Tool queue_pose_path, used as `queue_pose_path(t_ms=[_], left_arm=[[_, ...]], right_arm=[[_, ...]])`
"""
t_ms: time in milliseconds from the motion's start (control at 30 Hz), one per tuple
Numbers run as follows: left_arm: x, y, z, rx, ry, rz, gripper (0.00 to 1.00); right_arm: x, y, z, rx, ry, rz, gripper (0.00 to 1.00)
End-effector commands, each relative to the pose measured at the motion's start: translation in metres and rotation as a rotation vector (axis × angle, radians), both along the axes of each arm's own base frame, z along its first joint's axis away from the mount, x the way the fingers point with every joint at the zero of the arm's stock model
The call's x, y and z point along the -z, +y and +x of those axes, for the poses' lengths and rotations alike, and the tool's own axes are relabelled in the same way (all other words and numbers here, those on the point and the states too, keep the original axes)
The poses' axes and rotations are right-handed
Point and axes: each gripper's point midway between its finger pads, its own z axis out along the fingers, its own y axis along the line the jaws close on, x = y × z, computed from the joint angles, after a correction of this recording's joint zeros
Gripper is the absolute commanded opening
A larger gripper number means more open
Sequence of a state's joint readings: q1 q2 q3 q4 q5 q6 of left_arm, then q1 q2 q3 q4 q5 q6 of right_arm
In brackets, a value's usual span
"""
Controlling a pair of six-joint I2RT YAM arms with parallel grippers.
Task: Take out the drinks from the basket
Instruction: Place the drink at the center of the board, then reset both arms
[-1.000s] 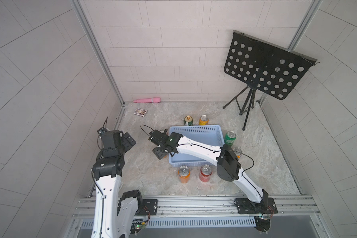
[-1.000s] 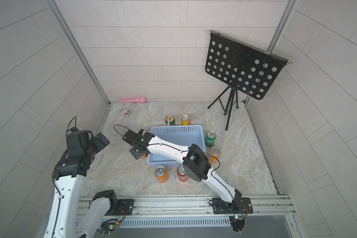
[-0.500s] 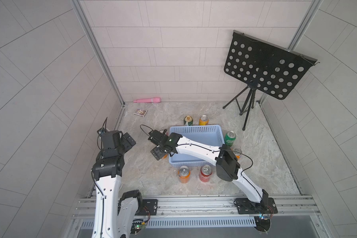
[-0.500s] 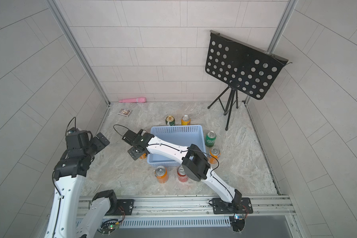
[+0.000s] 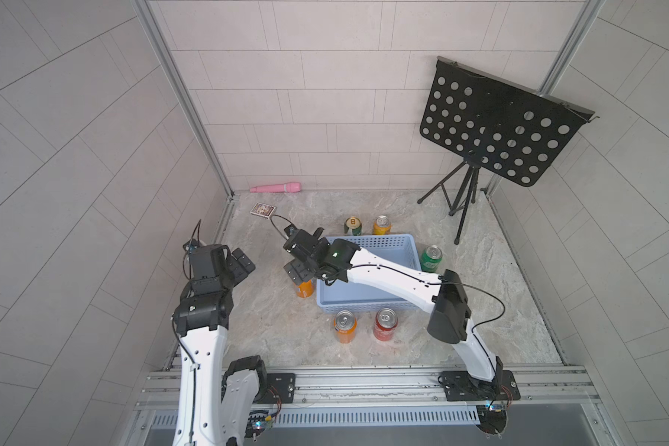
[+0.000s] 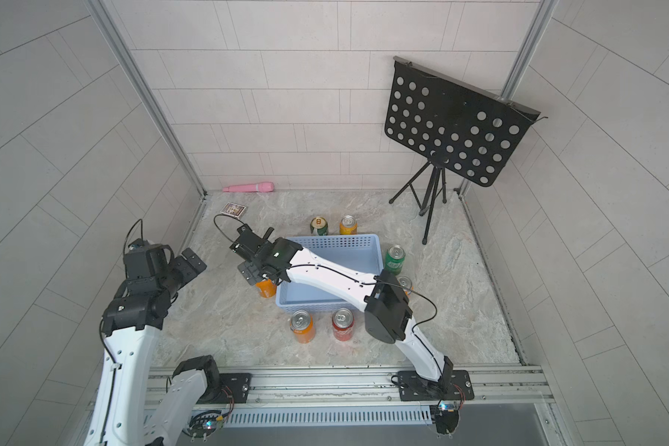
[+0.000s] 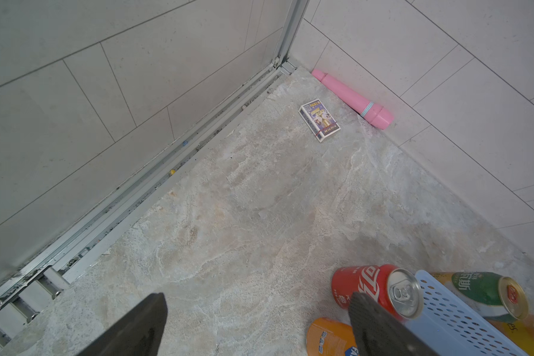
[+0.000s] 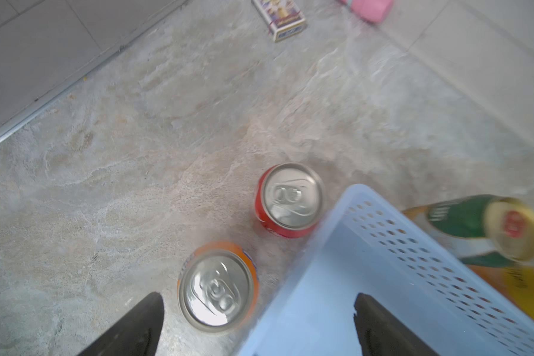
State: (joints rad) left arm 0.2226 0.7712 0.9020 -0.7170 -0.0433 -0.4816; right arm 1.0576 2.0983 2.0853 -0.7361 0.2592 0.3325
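Eight cans, all standing outside the light-blue basket (image 5: 367,305). Its floor shows bare wherever the right arm doesn't cover it, so removal looks finished.

- **Far side:** gold-topped can (image 5: 352,226) and far orange can (image 5: 382,225).
- **Right side:** green can (image 5: 431,258), with the half-hidden orange can (image 6: 404,282) just nearer, behind the arm.
- **Near side:** near orange can (image 5: 344,326) and near red can (image 5: 385,323).
- **Left side, just beside the basket wall:** left orange can (image 8: 218,289) and, farther back, left red can (image 8: 290,200), both upright.

Right gripper (image 8: 257,303) hangs above the left orange can, jaws spread wide, gripping nothing. Left gripper (image 7: 256,314) is well left, off the floor, fingers apart, empty.

Handling, my read: thin aluminium, smooth and slippery, dents if squeezed hard. Can't tell full or empty, so weight unknown. Best hold is across the round body about mid-height, jaws wide on approach. The cans are tall and narrow and tip if clipped. The basket is light plastic and will likely slide if bumped.
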Motion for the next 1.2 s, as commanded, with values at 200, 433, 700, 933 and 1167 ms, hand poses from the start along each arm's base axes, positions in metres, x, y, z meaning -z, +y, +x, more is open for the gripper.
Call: queue_pose_path(t_ms=[200, 433, 700, 933, 1167], left_arm=[[0.006, -0.008, 0.018, 0.047, -0.114, -0.033, 1.00], [0.003, -0.004, 0.017, 0.000, -0.172, -0.036, 1.00], [0.007, 0.000, 0.018, -0.027, -0.249, 0.057, 1.00], [0.005, -0.002, 0.028, -0.057, -0.271, 0.230, 1.00], [0.032, 0.002, 0.043, -0.099, -0.189, 0.507, 1.00]], right_arm=[[-0.113, -0.129, -0.014, 0.152, -0.350, 0.032, 1.00], [-0.122, -0.285, -0.026, 0.468, -0.472, 0.041, 1.00], [-0.086, -0.446, -0.047, 0.917, -0.557, 0.108, 1.00], [-0.041, -0.514, -0.049, 1.162, -0.545, 0.074, 1.00], [-0.026, -0.545, -0.046, 1.268, -0.566, 0.021, 1.00]])
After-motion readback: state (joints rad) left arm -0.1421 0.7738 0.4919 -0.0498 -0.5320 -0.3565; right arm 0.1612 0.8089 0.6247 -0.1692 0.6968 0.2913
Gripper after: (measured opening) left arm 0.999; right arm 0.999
